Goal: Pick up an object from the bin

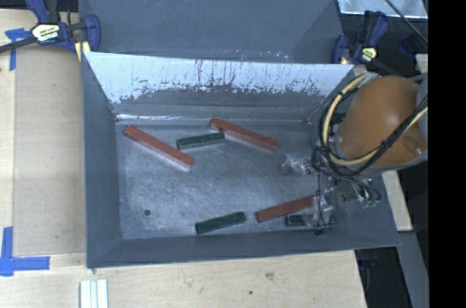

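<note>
Crowding the bin (102,190) at right, gripper (321,218) hangs beside red bar (282,211).

Claw (320,216) beside red-brown bar (282,211), grey bin (100,175)

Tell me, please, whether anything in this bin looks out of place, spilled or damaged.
Nothing looks spilled or broken. The red-brown sticks and dark green sticks lie flat at loose angles on the floor. The only wear is a band of dark scratches across the bin's back wall.
</note>
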Controlling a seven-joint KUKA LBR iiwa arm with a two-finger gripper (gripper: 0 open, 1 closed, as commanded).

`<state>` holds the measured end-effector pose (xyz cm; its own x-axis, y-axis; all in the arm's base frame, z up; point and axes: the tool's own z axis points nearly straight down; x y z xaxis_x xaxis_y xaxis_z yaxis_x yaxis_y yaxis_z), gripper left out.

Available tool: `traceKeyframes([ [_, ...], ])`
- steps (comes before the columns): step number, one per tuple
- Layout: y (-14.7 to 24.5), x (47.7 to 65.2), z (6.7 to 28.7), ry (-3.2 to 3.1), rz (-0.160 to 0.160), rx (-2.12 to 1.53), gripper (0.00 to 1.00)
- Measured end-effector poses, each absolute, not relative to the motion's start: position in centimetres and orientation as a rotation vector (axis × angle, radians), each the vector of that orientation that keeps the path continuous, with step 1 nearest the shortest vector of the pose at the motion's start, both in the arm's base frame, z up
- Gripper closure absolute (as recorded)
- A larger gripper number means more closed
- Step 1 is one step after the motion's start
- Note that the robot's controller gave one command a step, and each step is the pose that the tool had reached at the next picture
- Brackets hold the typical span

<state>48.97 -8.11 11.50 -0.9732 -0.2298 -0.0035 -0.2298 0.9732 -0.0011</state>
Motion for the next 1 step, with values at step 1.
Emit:
traceKeyframes([
  [1, -8.52, 49.87, 6.88, 3.117, 0.001, -0.399, 0.00],
])
